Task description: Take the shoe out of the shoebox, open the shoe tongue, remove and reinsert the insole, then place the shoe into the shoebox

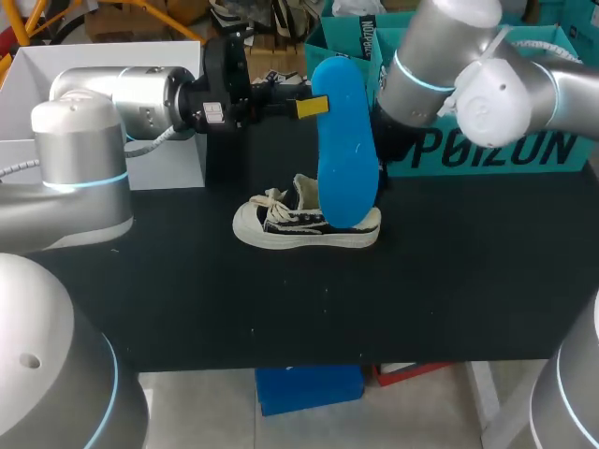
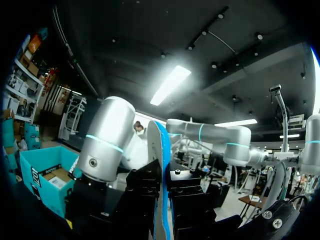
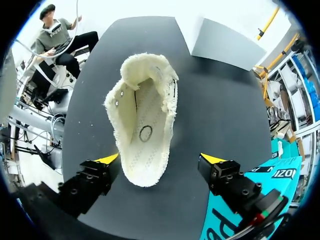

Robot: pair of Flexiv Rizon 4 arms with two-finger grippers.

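While left jaws clamp one blue insole (image 1: pixel 344 140), right jaws gape wide over one shoe (image 1: pixel 281 224)

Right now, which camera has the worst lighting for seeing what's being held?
Left wrist view: backlit from above, so the left end effector and blue insole look dim. Head view: insole evenly lit. Right wrist view: shoe bright, no glare.
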